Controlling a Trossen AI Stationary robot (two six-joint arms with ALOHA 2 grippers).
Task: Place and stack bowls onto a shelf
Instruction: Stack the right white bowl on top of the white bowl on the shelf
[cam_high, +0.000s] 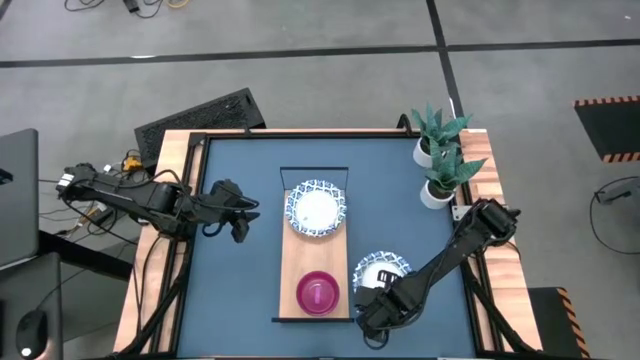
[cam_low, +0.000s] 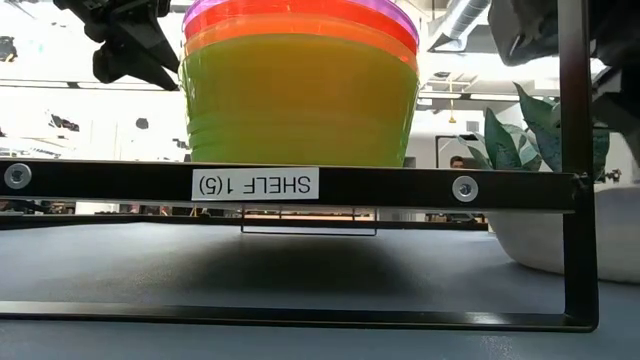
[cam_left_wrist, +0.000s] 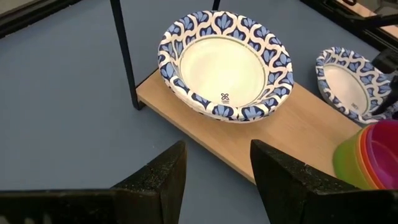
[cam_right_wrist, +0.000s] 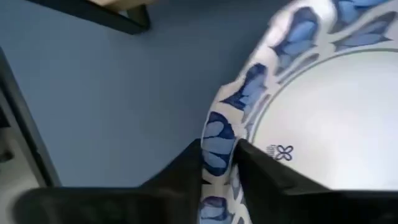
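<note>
Right now the right gripper (cam_right_wrist: 219, 171) is pinching the blue patterned rim of the second white dish (cam_high: 381, 272), one finger inside the rim and one outside, as its wrist view shows. That dish is sitting on the dark blue tabletop (cam_high: 240, 290), just beside the right long edge of the shelf (cam_high: 316, 262) and near its near end. So the move ahead is turning on a leftward and farward carry: the shelf's long axis is running near to far, and the other white dish (cam_high: 317, 208) is resting at its far end, where stacking would likely go. The stacked coloured bowls (cam_high: 317, 292), purple on top, are occupying the near end. The left gripper (cam_left_wrist: 216, 174) is waiting, fingers apart and empty, over the table left of the far dish.
</note>
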